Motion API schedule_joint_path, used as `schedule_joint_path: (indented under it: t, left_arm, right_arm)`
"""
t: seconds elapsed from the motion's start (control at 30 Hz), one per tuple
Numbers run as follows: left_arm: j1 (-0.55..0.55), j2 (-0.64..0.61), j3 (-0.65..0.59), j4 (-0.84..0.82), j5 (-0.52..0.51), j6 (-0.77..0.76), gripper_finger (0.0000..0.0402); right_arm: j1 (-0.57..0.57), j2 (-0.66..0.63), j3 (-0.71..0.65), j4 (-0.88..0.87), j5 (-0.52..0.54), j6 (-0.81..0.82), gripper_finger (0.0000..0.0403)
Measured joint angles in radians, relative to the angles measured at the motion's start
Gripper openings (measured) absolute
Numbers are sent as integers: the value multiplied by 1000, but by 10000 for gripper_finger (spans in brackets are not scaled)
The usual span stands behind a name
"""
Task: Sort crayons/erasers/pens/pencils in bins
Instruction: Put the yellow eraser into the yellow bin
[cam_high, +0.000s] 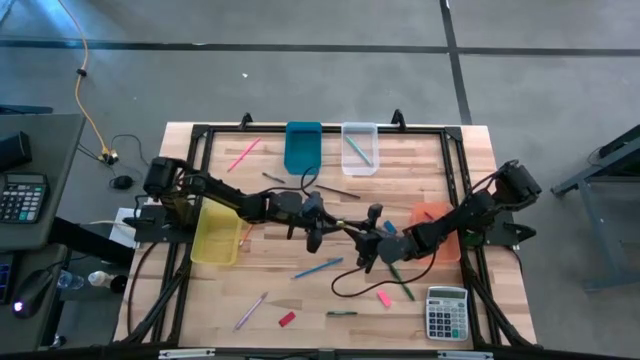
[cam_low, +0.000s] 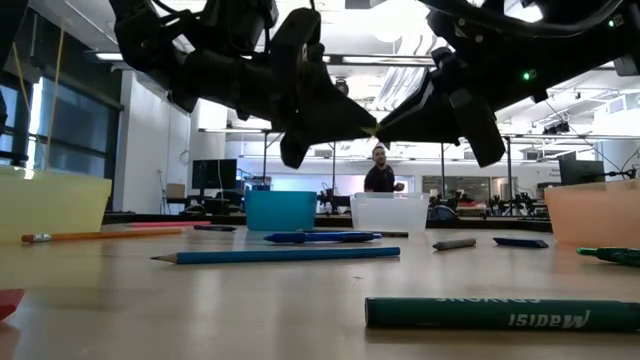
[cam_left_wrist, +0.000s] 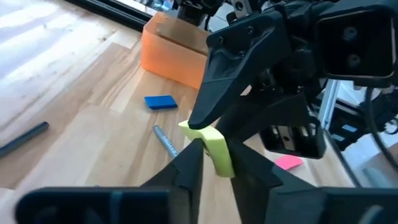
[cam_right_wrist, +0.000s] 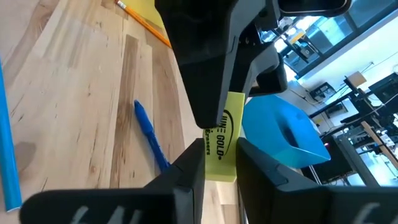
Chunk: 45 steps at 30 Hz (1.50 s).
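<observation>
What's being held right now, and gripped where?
The yellow eraser, pinched at opposite ends by left gripper and right gripper mid-table.

calculator (cam_high: 446, 312) — table's near-right corner | second calculator (cam_high: 22, 197) — side desk | person (cam_low: 379, 170) — room behind

We note two black, jointed arms with black cables trailing. The left gripper (cam_high: 313, 236) and right gripper (cam_high: 367, 256) carry dark, tapered, matte fingers (cam_left_wrist: 236, 74).
</observation>
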Motion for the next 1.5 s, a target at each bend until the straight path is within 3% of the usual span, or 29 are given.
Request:
schedule_joint_path:
  t: [0.17,0.3,0.53,0.73,0.93,1.1,1.27,1.5]
  left_arm:
    - [2,0,0,-3,-27,69,10]
    - [7,-2,0,-15,-39,120,10]
    - [7,-101,0,-221,-140,228,8]
    - [-12,-295,0,-521,-160,278,6]
    - [-66,-529,2,-903,-171,245,6]
    - [-139,-667,82,-1332,-265,130,6]
    - [-211,-725,140,-1652,-276,6,6]
    - [-259,-726,129,-1921,-193,-124,6]
  right_arm:
    - [12,0,0,1,6,0,97]
    - [12,0,0,3,27,15,141]
    - [14,0,0,5,96,27,213]
    - [13,0,0,-3,100,27,223]
    - [13,0,0,-8,81,29,197]
    - [9,0,0,-8,56,29,148]
    - [1,0,0,-11,53,28,94]
    - [-16,0,0,-12,9,29,40]
